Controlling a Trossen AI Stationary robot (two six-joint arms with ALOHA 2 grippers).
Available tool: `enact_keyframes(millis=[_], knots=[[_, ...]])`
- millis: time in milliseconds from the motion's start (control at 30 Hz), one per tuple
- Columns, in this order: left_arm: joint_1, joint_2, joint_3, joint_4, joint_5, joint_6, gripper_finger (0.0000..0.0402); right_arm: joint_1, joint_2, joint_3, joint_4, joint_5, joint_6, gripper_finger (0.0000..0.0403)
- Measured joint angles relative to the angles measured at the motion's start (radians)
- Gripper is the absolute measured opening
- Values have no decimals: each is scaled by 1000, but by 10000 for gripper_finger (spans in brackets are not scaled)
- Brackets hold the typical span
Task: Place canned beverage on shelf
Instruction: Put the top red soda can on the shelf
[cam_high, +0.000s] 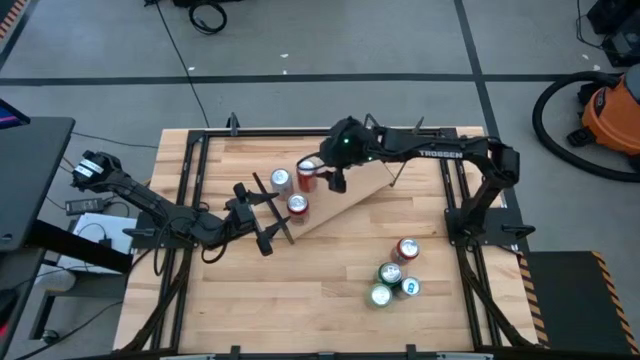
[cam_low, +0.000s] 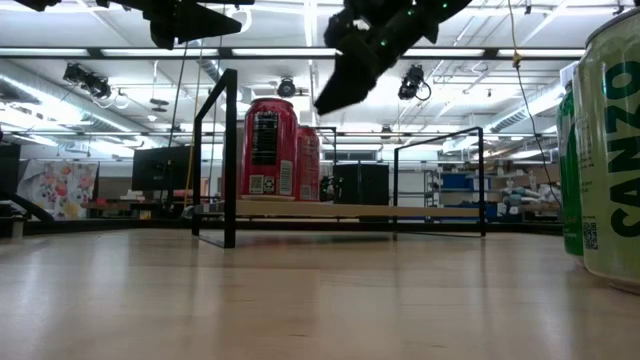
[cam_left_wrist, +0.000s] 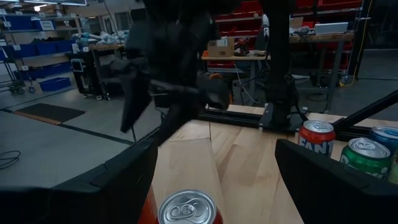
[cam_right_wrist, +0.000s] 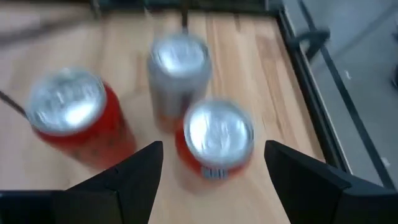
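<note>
From above, the shelf (cam_high: 345, 203) lies slanted in the middle of the wooden surface (cam_high: 300, 300). My right jaws (cam_high: 333, 178) hang over its upper left end, near the top centre of the frame, above a red can (cam_high: 306, 176). A silver can (cam_high: 281, 180) stands just left of it, and another red can (cam_high: 298, 206) stands lower, near the shelf's left end. My left jaws (cam_high: 268, 215), spread wide, are at the left of the centre, just beside this lower can. In the lower right of the frame a group of cans (cam_high: 393, 277), one red and several green, stands well apart from the shelf.

In the low view the shelf (cam_low: 340, 210) crosses the middle of the frame, with two red cans (cam_low: 280, 148) upright on its left part. My right jaws (cam_low: 345, 85) hang above them at the top centre, holding nothing. A big green can (cam_low: 605, 150) fills the right edge.

In the left wrist view my two fingers (cam_left_wrist: 118, 186) stand wide apart, with a can top (cam_left_wrist: 189, 208) between them at the bottom centre. An orange can (cam_left_wrist: 316, 137) and a green one (cam_left_wrist: 365, 158) show at the right.

In the right wrist view my fingers (cam_right_wrist: 134, 177) are wide open. Three cans stand below them: a red one (cam_right_wrist: 78, 121) at the left, a silver one (cam_right_wrist: 179, 71) at the top centre, and a red one (cam_right_wrist: 217, 140) between the fingers, not gripped.
</note>
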Motion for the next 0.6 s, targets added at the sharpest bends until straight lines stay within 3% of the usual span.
enact_keyframes(millis=[100, 400, 600], knots=[[0, 0, 0, 0, 0, 0, 336, 2, 10, 0, 66, -62, 5, 291], [0, 0, 0, 0, 0, -2, 336, 4, 104, 0, 253, -55, -34, 291], [0, 0, 0, 1, 0, -2, 336, -12, 109, 0, 276, -62, -59, 291]])
